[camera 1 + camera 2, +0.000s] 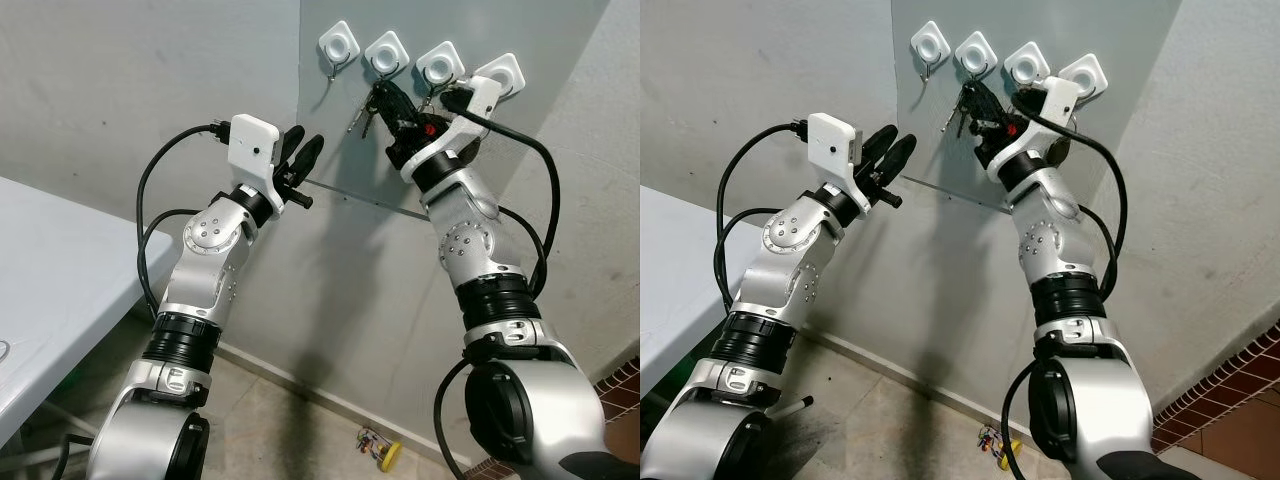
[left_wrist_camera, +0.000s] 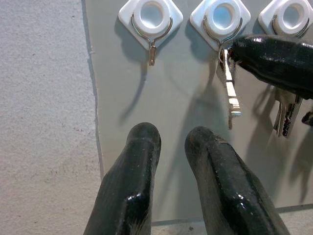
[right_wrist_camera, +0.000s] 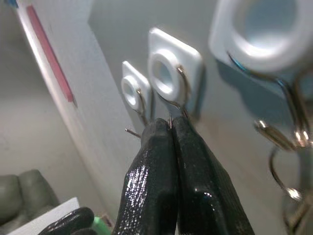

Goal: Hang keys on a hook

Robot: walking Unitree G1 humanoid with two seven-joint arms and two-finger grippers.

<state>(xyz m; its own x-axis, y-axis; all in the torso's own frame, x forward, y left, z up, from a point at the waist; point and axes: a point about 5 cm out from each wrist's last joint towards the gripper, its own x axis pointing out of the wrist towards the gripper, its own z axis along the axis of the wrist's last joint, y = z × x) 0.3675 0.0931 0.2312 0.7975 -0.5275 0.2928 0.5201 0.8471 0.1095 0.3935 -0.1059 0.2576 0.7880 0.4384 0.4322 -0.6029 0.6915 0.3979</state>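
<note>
Several white hooks are fixed in a row on a grey wall panel (image 1: 335, 140). My right gripper (image 1: 388, 98) is raised to the second hook from the left (image 1: 387, 52), its fingers (image 3: 168, 147) pressed together on the ring of a key bunch. A silver key (image 2: 230, 85) dangles just under that hook (image 2: 222, 19), and more of the bunch (image 1: 365, 115) hangs below the fingers. Other keys (image 3: 293, 142) hang on the neighbouring hook (image 1: 440, 65). The leftmost hook (image 2: 150, 19) is bare. My left gripper (image 1: 303, 150) is held up below and to the left of the hooks, slightly open and holding nothing.
A white table (image 1: 50, 290) stands at my left against the wall. A small yellow object (image 1: 382, 452) lies on the floor by the skirting. Brick-patterned flooring (image 1: 622, 385) shows at the far right.
</note>
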